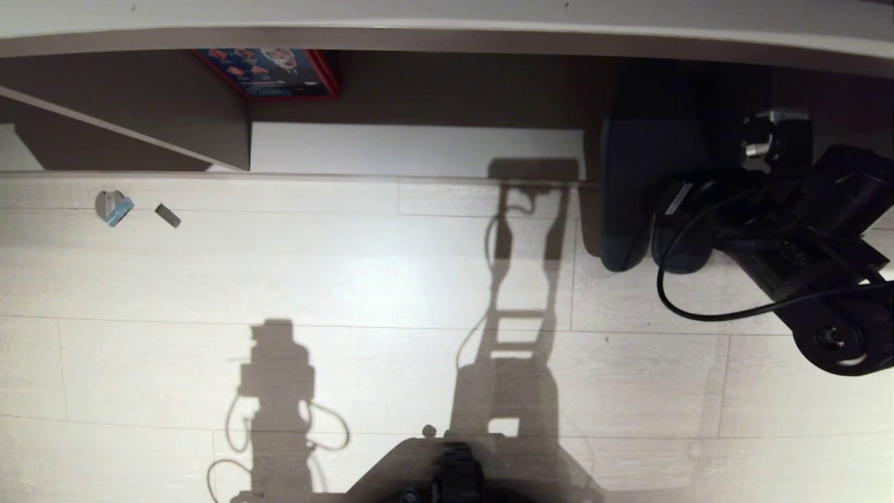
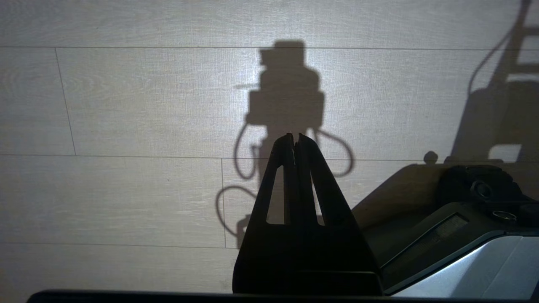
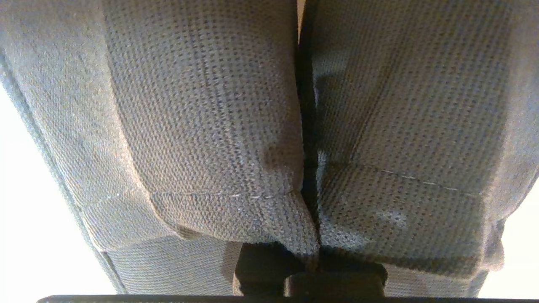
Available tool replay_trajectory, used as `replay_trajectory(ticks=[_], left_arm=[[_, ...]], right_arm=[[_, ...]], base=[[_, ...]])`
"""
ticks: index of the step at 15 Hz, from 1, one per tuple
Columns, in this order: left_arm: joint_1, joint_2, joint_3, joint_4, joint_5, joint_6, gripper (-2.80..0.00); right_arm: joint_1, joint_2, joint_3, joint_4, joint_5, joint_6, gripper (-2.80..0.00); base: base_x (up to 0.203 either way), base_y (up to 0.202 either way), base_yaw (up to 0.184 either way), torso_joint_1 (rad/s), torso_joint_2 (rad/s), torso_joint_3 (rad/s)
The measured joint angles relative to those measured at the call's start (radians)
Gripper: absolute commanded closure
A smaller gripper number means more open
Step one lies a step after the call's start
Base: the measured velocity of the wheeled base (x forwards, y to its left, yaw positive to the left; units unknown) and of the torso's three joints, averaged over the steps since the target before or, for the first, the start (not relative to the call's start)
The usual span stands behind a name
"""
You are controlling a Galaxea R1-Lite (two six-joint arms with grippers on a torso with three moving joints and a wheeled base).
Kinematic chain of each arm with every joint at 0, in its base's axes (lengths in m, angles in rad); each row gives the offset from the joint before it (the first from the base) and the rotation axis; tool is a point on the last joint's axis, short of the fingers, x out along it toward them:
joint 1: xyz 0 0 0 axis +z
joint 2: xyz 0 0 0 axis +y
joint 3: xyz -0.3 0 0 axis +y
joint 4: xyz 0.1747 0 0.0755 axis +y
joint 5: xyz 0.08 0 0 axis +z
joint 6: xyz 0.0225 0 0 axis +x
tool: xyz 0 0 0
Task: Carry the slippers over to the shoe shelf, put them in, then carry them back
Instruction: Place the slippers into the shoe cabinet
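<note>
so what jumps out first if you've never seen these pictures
The right end effector, on the right edge of the head view, is shut on the slippers, which hang side by side at the front edge of the shoe shelf. Long robot shadows stripe the pale floor. The left end effector hangs shut over bare boards.

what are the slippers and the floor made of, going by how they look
Slippers: soft woven or knit fabric, matte blue-grey; the right wrist view shows a fine mesh weave and a stitched seam line. Floor: pale wood-look planks, probably laminate, though vinyl can't be ruled out; faint grain, straight plank joints and a soft sheen under the light.
</note>
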Motion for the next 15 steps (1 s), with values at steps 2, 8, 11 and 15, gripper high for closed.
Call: replay_trajectory(ticks=[2, 8, 11, 15], left_arm=[[0.0, 0.0, 0.0, 0.0, 0.0, 0.0, 0.0], [0.0, 0.0, 0.0, 0.0, 0.0, 0.0, 0.0], [0.0, 0.0, 0.0, 0.0, 0.0, 0.0, 0.0], [0.0, 0.0, 0.0, 0.0, 0.0, 0.0, 0.0]], right_arm=[[0.0, 0.045, -0.105, 0.023, 0.032, -0.002, 0.0], [-0.006, 0.101, -0.344, 0.156, 0.072, -0.005, 0.0], [-0.021, 0.127, -0.43, 0.179, 0.091, -0.006, 0.0], [-0.039, 0.164, -0.519, 0.192, 0.116, -0.005, 0.0]], base=[[0.0, 0.0, 0.0, 0.0, 0.0, 0.0], [0.0, 0.0, 0.0, 0.0, 0.0, 0.0], [0.0, 0.0, 0.0, 0.0, 0.0, 0.0], [0.0, 0.0, 0.0, 0.0, 0.0, 0.0]])
